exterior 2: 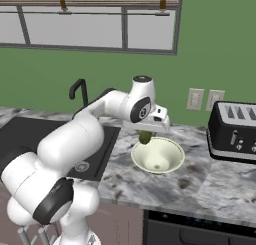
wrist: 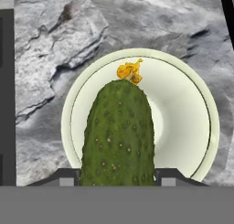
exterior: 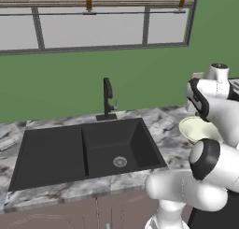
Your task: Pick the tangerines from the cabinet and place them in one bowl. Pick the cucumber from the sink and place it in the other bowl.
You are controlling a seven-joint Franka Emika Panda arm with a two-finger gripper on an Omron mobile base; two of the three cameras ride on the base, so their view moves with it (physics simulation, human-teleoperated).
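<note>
One cucumber [wrist: 119, 134] clamped between the fingers [wrist: 66, 176], long axis roughly horizontal, yellow-flowered tip forward over the bowl [wrist: 192, 113].

even, bright rendered light, soft shadows, slightly coarse low-resolution pictures.

text: none legible | labels: none — brands: none | numbers, signs: none

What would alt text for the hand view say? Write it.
A green cucumber, held between the gripper's two dark fingertips, hangs above a pale empty bowl on a grey marbled counter. A small orange bit sits at the cucumber's tip.
</note>
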